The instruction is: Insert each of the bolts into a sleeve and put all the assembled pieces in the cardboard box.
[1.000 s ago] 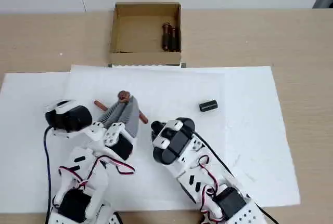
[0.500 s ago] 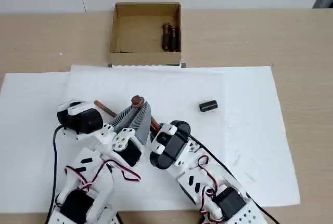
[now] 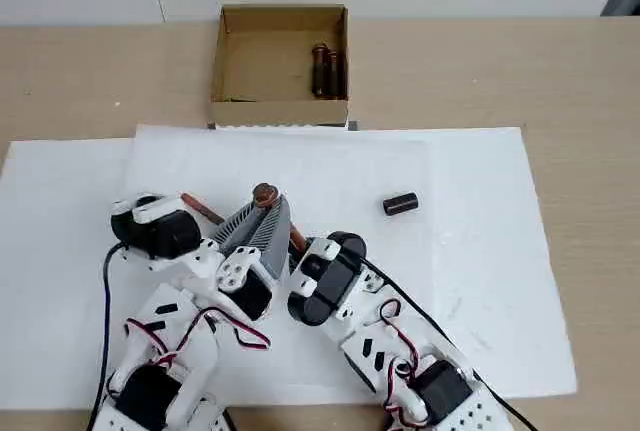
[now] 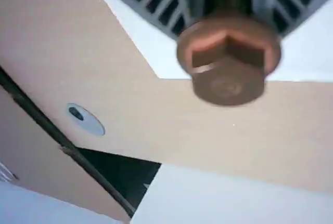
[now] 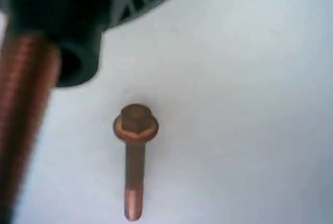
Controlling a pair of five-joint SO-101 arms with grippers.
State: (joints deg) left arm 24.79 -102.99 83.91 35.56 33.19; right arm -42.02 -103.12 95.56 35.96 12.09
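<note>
Left gripper point(image 3: 263, 207) clenched on 1 bolt point(image 3: 264, 193), head past its tips; the sleeve point(image 3: 400, 203) lies well apart at 3 o'clock. For insertion, the shank should probably meet the bore square, unforced.

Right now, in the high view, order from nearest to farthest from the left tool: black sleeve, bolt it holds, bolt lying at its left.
1. Held bolt, in the left tool.
2. Lying bolt, on the paper, left.
3. Black sleeve, on the paper, right.
</note>
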